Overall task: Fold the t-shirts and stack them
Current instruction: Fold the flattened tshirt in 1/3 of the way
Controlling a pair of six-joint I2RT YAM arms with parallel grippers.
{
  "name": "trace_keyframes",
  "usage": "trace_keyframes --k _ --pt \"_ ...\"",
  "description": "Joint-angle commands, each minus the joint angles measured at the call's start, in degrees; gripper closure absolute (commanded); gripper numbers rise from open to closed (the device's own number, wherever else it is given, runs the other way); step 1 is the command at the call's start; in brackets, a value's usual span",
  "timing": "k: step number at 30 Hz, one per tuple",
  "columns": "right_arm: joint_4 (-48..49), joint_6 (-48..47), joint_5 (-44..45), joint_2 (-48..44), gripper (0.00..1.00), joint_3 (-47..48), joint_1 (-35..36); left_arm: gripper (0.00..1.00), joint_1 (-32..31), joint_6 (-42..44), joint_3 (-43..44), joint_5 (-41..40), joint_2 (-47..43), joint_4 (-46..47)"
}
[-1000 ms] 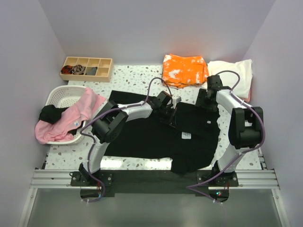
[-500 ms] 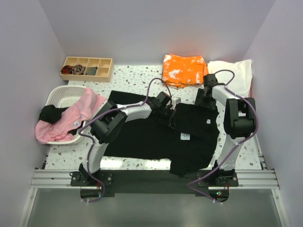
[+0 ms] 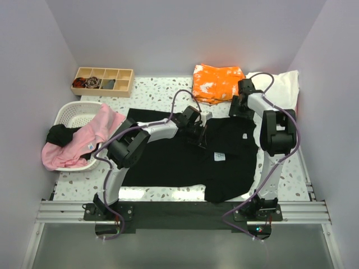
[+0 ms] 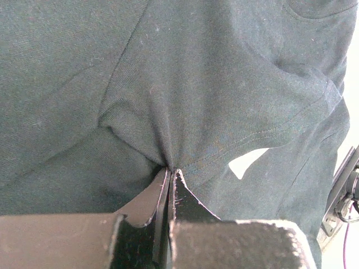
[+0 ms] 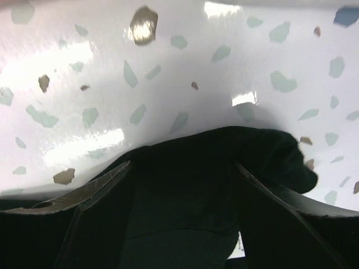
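Black knit shirt (image 4: 185, 84), puckered folds

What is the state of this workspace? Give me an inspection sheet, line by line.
Surface: speckled white table, glossy.
Job's things: black t-shirt spread out, unfolded; orange t-shirt and cream t-shirt at the far edge; pink t-shirt draped over the basket.
Clutter: white basket at left; wooden tray far left, small items inside.
Grippers: left gripper shut, pinching the black t-shirt; right gripper open, straddling its edge.
Cables: purple cables loop over both arms.
Surroundings: pale walls; metal rail near edge.
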Motion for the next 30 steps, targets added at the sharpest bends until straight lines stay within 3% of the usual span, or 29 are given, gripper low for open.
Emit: trace_keyframes --k 1,2,4,6,11,14,21,25,30 --pt "2.55 -3.90 2.79 0.86 0.29 6.15 -1.85 0.96 1.23 0.98 -2.32 -4.18 0.63 -3.48" --pt "2.71 -4.26 -0.01 -0.55 0.29 6.09 -1.77 0.86 1.32 0.72 -2.32 -4.53 -0.07 -2.17" --pt "4.55 -5.14 -4.24 -6.84 0.28 3.73 -1.77 0.77 1.58 0.63 -2.49 -5.94 -2.79 -0.59" --pt "6.58 -5.05 -9.42 -11.17 0.27 1.96 -1.77 0.57 2.02 0.72 -2.58 -7.60 -5.95 1.44" --pt "2.11 -3.65 -19.71 -17.69 0.26 -0.68 -1.16 0.41 4.83 1.07 -2.14 -8.05 -11.14 3.72" --pt "2.97 -1.89 -26.74 -19.27 0.27 -6.03 0.07 0.39 7.03 0.81 -0.30 -7.17 -10.89 1.81" --pt "5.43 0.83 -28.33 -20.86 0.29 -16.49 2.71 0.39 10.72 0.98 -0.73 -10.33 -8.96 1.97" --pt "6.05 1.01 -26.94 -21.57 0.29 -19.48 4.47 0.39 12.65 0.98 -0.82 -10.86 -7.29 2.50" --pt "3.77 1.71 -18.34 -17.45 0.28 -18.18 4.47 0.39 14.85 1.51 -1.09 -11.48 -4.74 2.77"
